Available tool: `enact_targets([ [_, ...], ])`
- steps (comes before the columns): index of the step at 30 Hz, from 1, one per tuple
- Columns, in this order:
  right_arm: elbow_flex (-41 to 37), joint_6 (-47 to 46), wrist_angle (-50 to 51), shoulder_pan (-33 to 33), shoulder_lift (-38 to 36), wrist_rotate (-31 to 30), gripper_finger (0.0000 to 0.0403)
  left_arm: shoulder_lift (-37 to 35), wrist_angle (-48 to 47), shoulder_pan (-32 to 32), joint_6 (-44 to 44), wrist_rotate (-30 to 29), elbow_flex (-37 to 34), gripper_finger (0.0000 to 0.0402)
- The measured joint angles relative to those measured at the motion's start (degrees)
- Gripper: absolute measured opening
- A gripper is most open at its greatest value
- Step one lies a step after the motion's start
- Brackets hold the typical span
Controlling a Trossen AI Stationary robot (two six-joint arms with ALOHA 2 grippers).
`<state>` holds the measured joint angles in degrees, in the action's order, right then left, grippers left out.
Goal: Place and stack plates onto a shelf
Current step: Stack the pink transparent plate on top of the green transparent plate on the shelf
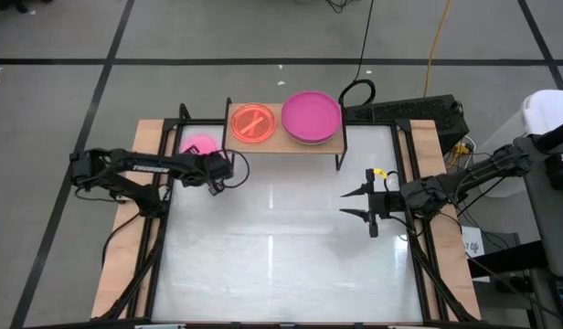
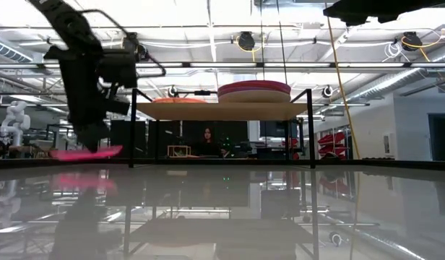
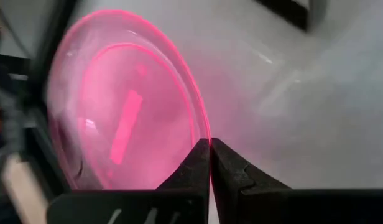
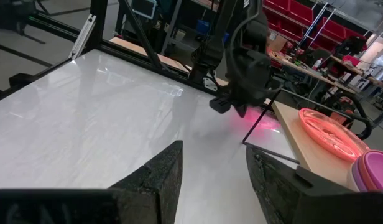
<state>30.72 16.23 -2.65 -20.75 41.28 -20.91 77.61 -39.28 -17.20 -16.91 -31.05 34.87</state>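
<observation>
pink plate (image 3: 129, 118) | left gripper (image 3: 210, 163) pinching its rim, lifted beside shelf (image 1: 281, 137) | right gripper (image 1: 361, 205) spread, idle

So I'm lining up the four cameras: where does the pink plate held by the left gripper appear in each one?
High view: pink plate at the shelf's left end, in the left gripper.
Low view: far left, just above the tabletop.
Left wrist view: fills the left half, rim pinched between the fingers.
Right wrist view: only a pink glow under the far arm.
Shared landmark: the shelf, except in the left wrist view.
</observation>
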Motion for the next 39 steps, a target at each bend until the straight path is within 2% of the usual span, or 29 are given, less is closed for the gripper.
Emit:
enact_targets([
  [10,0.0,-0.1,0.1,0.0,0.0,0.0,0.0157,-0.1,-17.8,5.4,-3.6,-11.0,17.3,0.0004],
  [17,0.0,-0.1,0.1,0.0,0.0,0.0,0.0157,-0.1,-24.5,6.0,-2.5,-17.8,28.4,0.0003],
  [22,0.0,-0.1,0.1,0.0,0.0,0.0,0.0157,-0.2,-21.5,6.1,7.9,-18.7,35.3,0.0003],
  [25,0.0,-0.1,0.1,0.0,0.0,0.0,0.0157,-0.2,-13.3,6.6,18.7,-18.2,36.8,0.0003],
  [29,0.0,0.0,0.1,0.0,0.0,0.0,0.0157,0.1,-1.2,7.2,31.0,-14.0,36.9,0.0003],
  [34,0.0,0.0,0.1,0.0,0.0,0.0,0.0157,2.2,6.2,7.3,36.8,-11.0,36.9,0.0003],
  [39,0.0,0.0,0.1,0.0,0.0,0.0,0.0157,5.3,5.7,6.9,37.8,-8.3,36.9,0.0009],
])
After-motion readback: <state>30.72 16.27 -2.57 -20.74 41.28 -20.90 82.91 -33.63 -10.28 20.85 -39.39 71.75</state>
